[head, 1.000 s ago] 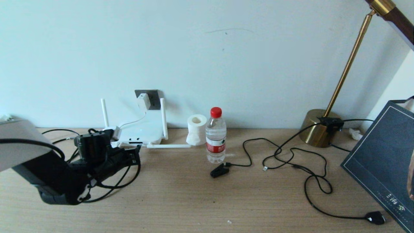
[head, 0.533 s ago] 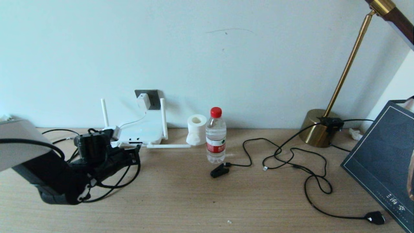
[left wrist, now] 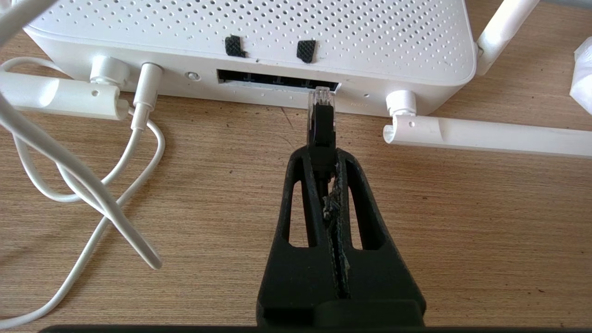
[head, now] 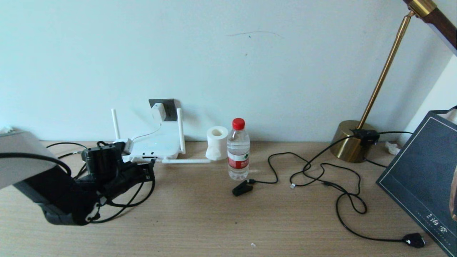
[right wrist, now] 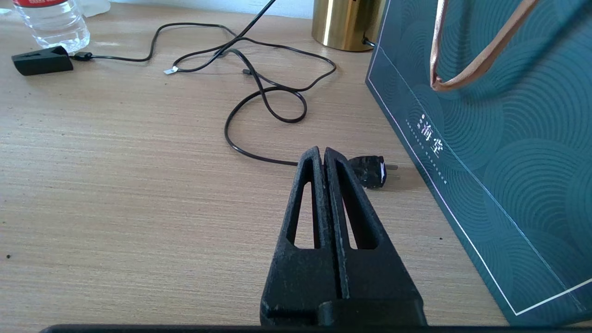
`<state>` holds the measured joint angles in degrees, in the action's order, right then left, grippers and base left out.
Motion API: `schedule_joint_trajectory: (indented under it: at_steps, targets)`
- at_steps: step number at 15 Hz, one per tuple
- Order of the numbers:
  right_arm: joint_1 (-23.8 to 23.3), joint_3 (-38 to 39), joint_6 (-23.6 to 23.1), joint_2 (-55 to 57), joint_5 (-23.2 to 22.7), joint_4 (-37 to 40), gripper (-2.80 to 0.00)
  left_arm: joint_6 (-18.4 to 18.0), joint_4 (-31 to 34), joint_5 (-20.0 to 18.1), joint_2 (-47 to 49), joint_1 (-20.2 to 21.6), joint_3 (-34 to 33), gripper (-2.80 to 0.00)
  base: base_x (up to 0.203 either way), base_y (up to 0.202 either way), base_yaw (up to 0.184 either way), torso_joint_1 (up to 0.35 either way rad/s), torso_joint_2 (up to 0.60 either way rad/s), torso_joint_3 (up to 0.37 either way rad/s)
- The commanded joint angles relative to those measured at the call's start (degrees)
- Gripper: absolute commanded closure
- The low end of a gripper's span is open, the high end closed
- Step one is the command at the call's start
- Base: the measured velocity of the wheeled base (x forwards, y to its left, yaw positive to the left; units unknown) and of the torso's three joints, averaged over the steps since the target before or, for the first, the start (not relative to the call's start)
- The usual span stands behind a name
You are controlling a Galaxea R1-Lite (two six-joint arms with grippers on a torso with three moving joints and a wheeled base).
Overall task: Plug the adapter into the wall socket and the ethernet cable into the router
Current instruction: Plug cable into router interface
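The white adapter sits plugged in the dark grey wall socket, its thin white cord running down to the router. My left gripper is shut on the ethernet cable by its black boot. The clear plug tip points at the right end of the router's dark port slot and stands just in front of it. In the head view the left gripper is low in front of the router. My right gripper is shut on nothing, near the table's front right, out of the head view.
A paper roll and a water bottle stand right of the router. One router antenna lies flat on the table. A black clip plug, looping black cords, a brass lamp base and a dark green bag fill the right side.
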<state>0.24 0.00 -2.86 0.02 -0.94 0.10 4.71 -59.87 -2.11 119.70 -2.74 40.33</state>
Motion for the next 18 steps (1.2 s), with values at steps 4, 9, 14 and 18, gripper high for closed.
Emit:
schedule_joint_trajectory:
  at_steps: [4,9,14,18]
  targets:
    - [0.02,0.0,-0.04,0.02,-0.03,-0.01,0.0,0.04,-0.34,0.0,0.18,0.02,0.1,0.0,0.0,0.0,0.0,0.0,0.0,0.0]
    - [0.02,0.0,-0.04,-0.02,-0.03,-0.01,0.0,0.04,-0.34,0.0,0.18,0.02,0.1,0.0,0.0,0.0,0.0,0.0,0.0,0.0]
    - [0.02,0.0,-0.04,0.01,-0.03,-0.01,0.0,0.04,-0.34,-0.02,0.27,0.11,0.19,0.0,0.0,0.0,0.0,0.0,0.0,0.0]
    - [0.02,0.0,-0.04,-0.02,-0.04,-0.01,0.0,0.04,-0.34,0.0,0.27,0.11,0.19,0.0,0.0,0.0,0.0,0.0,0.0,0.0]
